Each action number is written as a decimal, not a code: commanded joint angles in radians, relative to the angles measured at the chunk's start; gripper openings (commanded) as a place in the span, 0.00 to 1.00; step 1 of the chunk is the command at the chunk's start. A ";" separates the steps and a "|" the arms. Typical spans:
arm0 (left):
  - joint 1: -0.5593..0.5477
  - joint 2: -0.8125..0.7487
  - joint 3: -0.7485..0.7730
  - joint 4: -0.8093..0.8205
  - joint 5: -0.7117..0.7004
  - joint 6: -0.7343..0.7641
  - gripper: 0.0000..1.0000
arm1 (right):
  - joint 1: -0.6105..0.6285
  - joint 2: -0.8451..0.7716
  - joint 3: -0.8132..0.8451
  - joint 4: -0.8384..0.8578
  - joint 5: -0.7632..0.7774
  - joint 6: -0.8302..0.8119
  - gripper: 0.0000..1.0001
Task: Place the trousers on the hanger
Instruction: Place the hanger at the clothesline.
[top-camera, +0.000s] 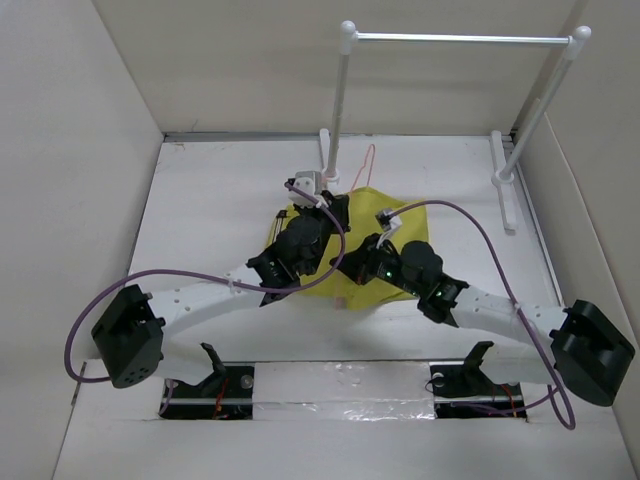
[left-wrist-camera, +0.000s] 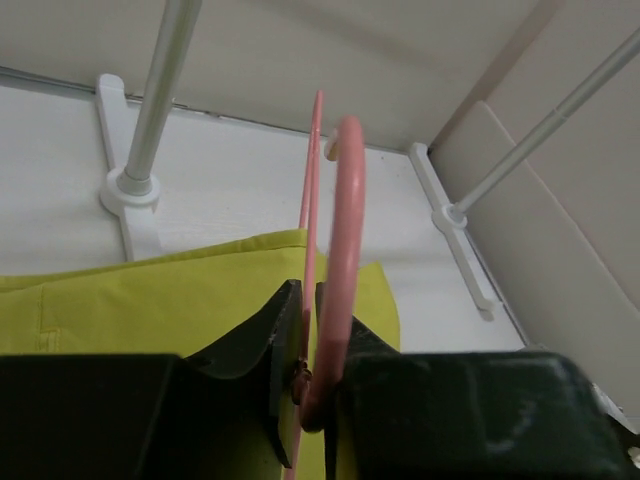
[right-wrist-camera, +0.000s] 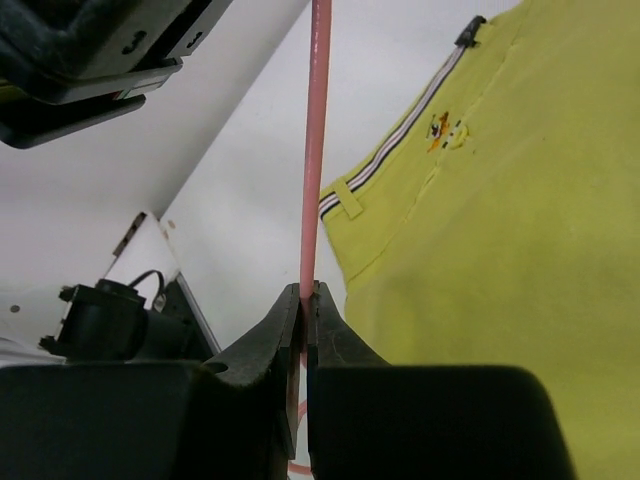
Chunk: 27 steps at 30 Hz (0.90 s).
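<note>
**Hands.** Both hands are closed on the hanger (left-wrist-camera: 350, 220). The left hand (left-wrist-camera: 306, 320) pinches the pink wire just below the hook, which rises upright from between its fingers. The right hand (right-wrist-camera: 306, 305) clamps a straight run of the same wire, jaws pressed together on it. Neither hand has hold of cloth.

**Work item.** The trousers (right-wrist-camera: 520, 280) hang draped over the hanger above the middle of the bench (top-camera: 200, 200), under and just beyond both hands. In the right wrist view the wire stands left of the striped trim (right-wrist-camera: 395, 140) and the small orange logo (right-wrist-camera: 443, 128). You cannot tell from that view whether wire and cloth touch.

**Edges and room.** The bench is boxed in by the left wall (top-camera: 90, 150), the back wall (top-camera: 250, 70) and the right wall (top-camera: 610, 200). You have bare bench to the left of the trousers and a narrower strip between their far edge and the back wall.

**Obstructions.**
- The rail frame (top-camera: 460, 39) stands along the far side.
- Its left foot (left-wrist-camera: 125, 190) sits just behind the far edge of the trousers.
- Its right foot (left-wrist-camera: 455, 215) lies close to the right wall.
- The hook stands between the two posts, nearer the left one.
- The left arm's wrist body (right-wrist-camera: 90, 50) hangs close above and to the left of the right hand.
- The purple cable (top-camera: 470, 225) of the right arm arcs over the right side of the trousers.
</note>
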 joint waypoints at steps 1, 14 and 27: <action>-0.005 -0.021 0.073 0.145 0.078 -0.018 0.10 | -0.029 -0.038 0.007 0.241 -0.077 0.009 0.00; -0.005 -0.018 0.083 0.124 0.131 -0.017 0.27 | -0.160 0.035 -0.056 0.516 -0.347 0.251 0.00; 0.015 -0.254 -0.026 0.029 0.138 0.068 0.68 | -0.229 0.132 -0.147 0.706 -0.431 0.402 0.00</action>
